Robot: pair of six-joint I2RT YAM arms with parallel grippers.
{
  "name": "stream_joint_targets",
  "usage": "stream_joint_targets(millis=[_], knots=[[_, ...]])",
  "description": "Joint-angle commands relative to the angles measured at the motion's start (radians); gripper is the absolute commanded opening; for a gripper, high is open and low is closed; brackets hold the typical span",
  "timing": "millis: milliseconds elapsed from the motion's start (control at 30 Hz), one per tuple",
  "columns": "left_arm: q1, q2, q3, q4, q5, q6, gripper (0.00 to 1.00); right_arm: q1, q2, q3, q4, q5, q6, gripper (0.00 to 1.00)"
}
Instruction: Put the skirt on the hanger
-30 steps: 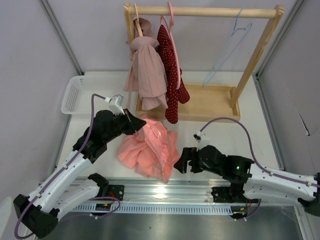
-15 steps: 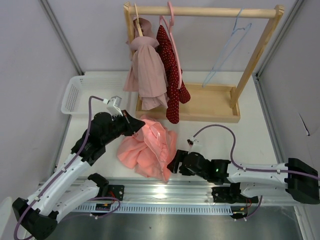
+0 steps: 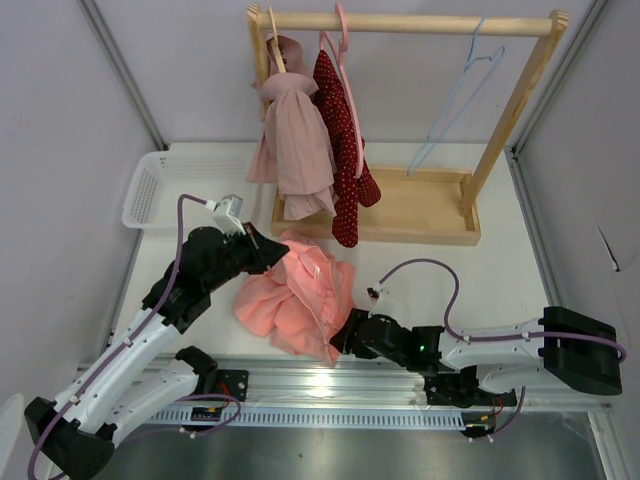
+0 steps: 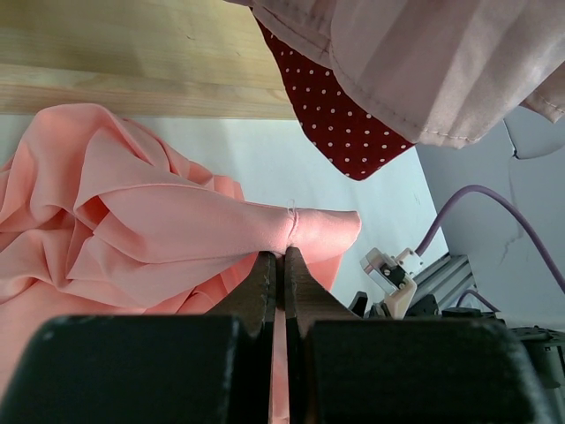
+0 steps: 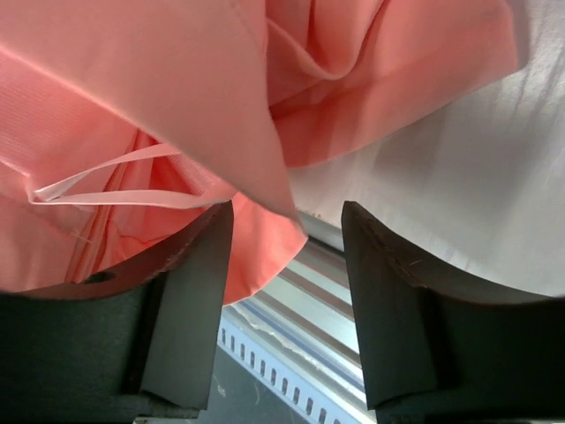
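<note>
A wooden clothes rack (image 3: pixel 420 205) stands just beyond the left claw (image 3: pixel 283 258). A pale dusty-pink garment (image 3: pixel 295 140) and a dark red white-dotted garment (image 3: pixel 340 150) hang from it side by side, just ahead of the claw. A white plastic basket (image 3: pixel 140 195) sits near the claw's left side.

Brightly and evenly lit from overhead in the top view, with only soft, faint shadows around the crumpled salmon-coral pink fabric skirt (image 3: pixel 295 295) on the flat white table (image 3: pixel 430 270), plus a small white glare spot on the ribbed silver metal rail (image 3: pixel 330 386) at the near edge. Sharp on the skirt folds in the left wrist view, yet blurred and nearly black across the close, unlit body of the left gripper (image 4: pixel 281 258) along the bottom. Softly focused throughout the right wrist view, dark and featureless on the two black fingers (image 5: pixel 388 309) of the right gripper (image 5: pixel 288 221), washed pale on the lit table at right.
</note>
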Motion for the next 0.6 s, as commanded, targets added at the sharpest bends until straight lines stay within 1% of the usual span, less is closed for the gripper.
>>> stream_joint_targets(millis=[0,100,133,167,200,267,300,367,400,433,467,500,533,567], knots=[[-0.005,-0.023,0.014,0.014,-0.023,0.012,0.0,-0.011,-0.014,-0.028,0.118,0.054,0.006,0.55],[-0.005,-0.024,0.014,0.009,-0.02,0.013,0.0,-0.026,0.003,-0.029,0.168,0.046,-0.024,0.49],[-0.005,-0.026,0.014,0.009,-0.02,0.013,0.0,-0.037,0.006,-0.028,0.178,0.042,-0.037,0.45],[-0.003,-0.026,0.016,0.008,-0.021,0.013,0.0,-0.044,0.013,-0.026,0.188,0.035,-0.04,0.43],[-0.003,-0.026,0.014,0.003,-0.023,0.015,0.0,-0.049,0.018,-0.026,0.206,0.031,-0.045,0.36],[-0.005,-0.032,0.019,-0.006,-0.026,0.019,0.0,-0.063,0.017,-0.025,0.209,0.025,-0.056,0.3],[-0.003,-0.032,0.019,-0.007,-0.023,0.023,0.0,-0.067,0.015,-0.025,0.209,0.023,-0.059,0.22],[-0.003,-0.035,0.028,-0.015,-0.024,0.027,0.0,-0.092,-0.008,-0.019,0.197,0.011,-0.074,0.12],[-0.003,-0.037,0.03,-0.021,-0.023,0.032,0.0,-0.103,-0.025,-0.007,0.141,0.008,-0.083,0.02],[-0.003,-0.038,0.04,-0.027,-0.021,0.033,0.0,-0.115,-0.07,0.013,0.09,0.009,-0.094,0.0],[-0.003,-0.04,0.054,-0.032,-0.02,0.036,0.0,-0.133,-0.1,0.041,0.02,0.035,-0.128,0.0],[-0.003,-0.04,0.062,-0.04,-0.018,0.042,0.0,-0.143,-0.13,0.102,-0.127,0.055,-0.152,0.0],[-0.003,-0.038,0.076,-0.044,-0.015,0.046,0.0,-0.155,-0.167,0.134,-0.191,0.077,-0.177,0.0],[-0.003,-0.034,0.096,-0.049,-0.003,0.049,0.0,-0.169,-0.237,0.165,-0.252,0.106,-0.227,0.0]])
